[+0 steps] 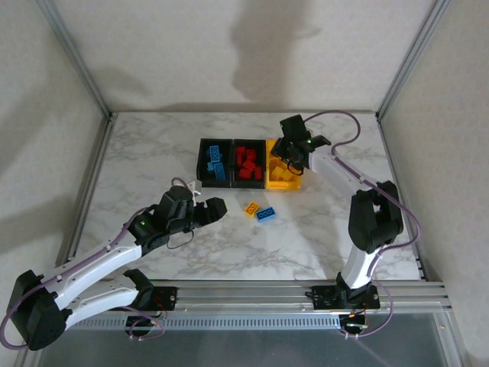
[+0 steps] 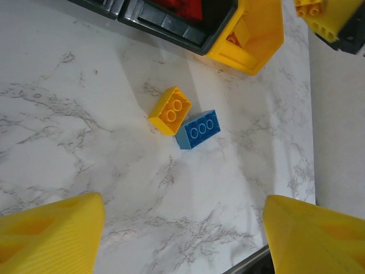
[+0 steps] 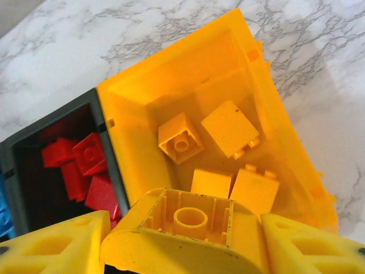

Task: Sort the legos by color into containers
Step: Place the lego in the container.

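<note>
Three containers stand in a row: a black bin (image 1: 203,160) with blue legos, a black bin (image 1: 247,145) with red legos (image 3: 85,165), and a yellow bin (image 1: 273,180) (image 3: 142,97) with several yellow legos. My right gripper (image 1: 294,157) (image 3: 188,240) hangs over the yellow bin, shut on a yellow brick (image 3: 191,220) whose hollow underside faces the camera. Two loose legos lie touching on the table, a yellow brick (image 1: 251,207) (image 2: 171,109) and a blue brick (image 1: 267,215) (image 2: 198,129). My left gripper (image 1: 221,206) (image 2: 185,240) is open just left of them, with nothing between its fingers.
The marble table (image 1: 153,168) is bare to the left of the bins. A metal rail (image 1: 306,290) runs along the near edge. Frame posts and walls close in the back and the sides.
</note>
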`<action>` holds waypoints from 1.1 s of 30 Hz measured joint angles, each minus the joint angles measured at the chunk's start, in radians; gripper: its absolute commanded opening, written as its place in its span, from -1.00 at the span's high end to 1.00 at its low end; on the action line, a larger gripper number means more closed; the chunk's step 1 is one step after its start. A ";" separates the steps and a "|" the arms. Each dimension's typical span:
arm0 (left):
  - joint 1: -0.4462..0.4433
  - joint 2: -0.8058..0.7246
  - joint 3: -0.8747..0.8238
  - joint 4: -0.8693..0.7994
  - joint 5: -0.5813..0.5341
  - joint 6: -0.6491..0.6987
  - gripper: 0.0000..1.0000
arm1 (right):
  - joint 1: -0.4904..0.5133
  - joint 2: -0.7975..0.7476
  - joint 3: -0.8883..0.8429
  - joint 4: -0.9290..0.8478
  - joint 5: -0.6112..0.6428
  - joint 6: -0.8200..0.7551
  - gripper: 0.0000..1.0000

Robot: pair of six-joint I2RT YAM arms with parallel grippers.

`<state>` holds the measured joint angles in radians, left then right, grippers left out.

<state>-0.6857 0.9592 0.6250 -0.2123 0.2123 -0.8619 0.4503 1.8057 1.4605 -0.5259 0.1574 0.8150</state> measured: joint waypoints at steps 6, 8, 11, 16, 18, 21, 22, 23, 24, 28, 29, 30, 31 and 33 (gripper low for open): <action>-0.004 0.000 0.000 -0.001 -0.006 0.000 -0.46 | -0.023 0.117 0.077 0.006 -0.005 0.019 -0.20; -0.005 -0.001 0.000 -0.001 -0.009 0.000 -0.46 | -0.026 0.145 0.105 0.004 -0.004 0.025 -0.21; -0.005 -0.001 0.000 -0.001 -0.015 0.000 -0.46 | -0.029 0.193 0.159 0.002 -0.004 0.038 -0.23; -0.006 -0.001 0.000 -0.002 -0.020 0.000 -0.46 | -0.029 0.242 0.199 0.002 -0.008 0.059 -0.24; -0.006 -0.003 0.000 -0.004 -0.024 0.000 -0.46 | -0.029 0.249 0.199 -0.003 -0.011 0.069 -0.25; -0.006 -0.008 0.000 -0.009 -0.026 0.000 -0.46 | -0.029 0.256 0.200 -0.002 -0.012 0.083 -0.33; -0.006 -0.010 0.000 -0.009 -0.026 0.000 -0.46 | -0.029 0.256 0.200 -0.003 -0.012 0.089 -0.36; -0.006 -0.010 0.000 -0.009 -0.026 0.000 -0.46 | -0.029 0.257 0.201 -0.003 -0.012 0.093 -0.37; -0.006 -0.010 0.000 -0.009 -0.026 0.000 -0.46 | -0.029 0.259 0.204 -0.003 -0.012 0.097 -0.38; -0.006 -0.010 0.000 -0.009 -0.026 0.000 -0.46 | -0.029 0.276 0.222 -0.003 -0.012 0.109 -0.43; -0.006 -0.010 0.000 -0.009 -0.026 0.000 -0.46 | -0.029 0.280 0.225 -0.003 -0.012 0.113 -0.45; -0.006 -0.010 0.000 -0.009 -0.026 0.000 -0.46 | -0.029 0.283 0.225 -0.003 -0.012 0.115 -0.45; -0.006 -0.010 0.000 -0.009 -0.026 0.000 -0.46 | -0.029 0.285 0.226 -0.003 -0.012 0.117 -0.45; -0.006 -0.010 0.000 -0.009 -0.026 0.000 -0.46 | -0.029 0.287 0.226 -0.005 -0.012 0.117 -0.46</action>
<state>-0.6918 0.9497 0.6250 -0.2214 0.1864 -0.8623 0.4213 2.0926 1.6867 -0.5312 0.1455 0.9325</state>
